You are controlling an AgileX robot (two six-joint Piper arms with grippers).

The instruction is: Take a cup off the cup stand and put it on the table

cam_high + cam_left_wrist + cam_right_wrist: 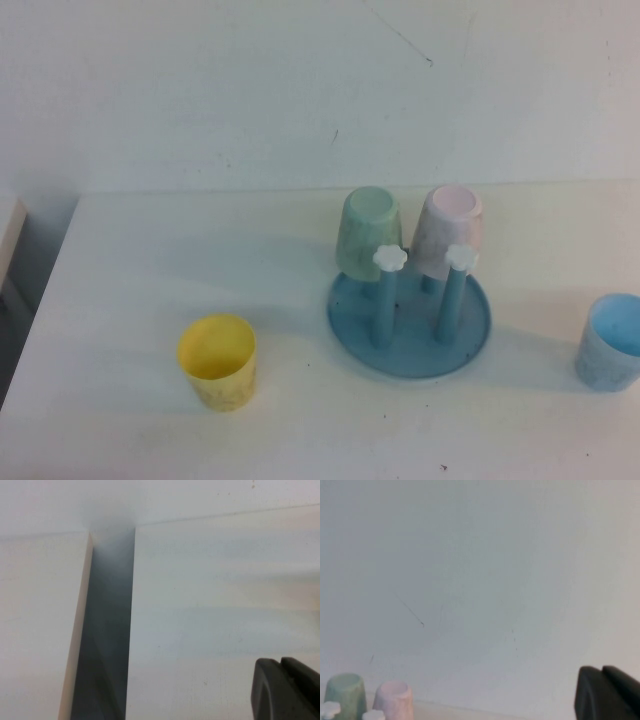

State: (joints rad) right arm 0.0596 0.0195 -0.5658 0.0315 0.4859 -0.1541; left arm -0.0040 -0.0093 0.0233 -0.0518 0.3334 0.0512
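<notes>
My left claw (287, 687) shows only as a dark, smooth-edged tip in its wrist view, hanging over the left edge of the tabletop (225, 605) beside a shadowed gap; whether it is released or clenched I cannot tell. My right claw (607, 692) is likewise a dark corner of its wrist view, facing the pale wall above the far edge, and its state I cannot tell either. Neither claw appears in the high view.

I count four tapered tumblers. Two sit upside down on the cup stand (410, 355): the pale pink speckled cup (450, 232) on the far right peg, and a pale green cup (370, 233) just beside it on the far left peg. The stand is a round, glossy blue tray near the tabletop's middle; its two near pegs are bare, each topped by a white flower-shaped cap (389, 256). Two cups stand upright on the tabletop: a yellow cup (217, 361) toward the near left, a light blue cup (610, 342) at the right edge.
</notes>
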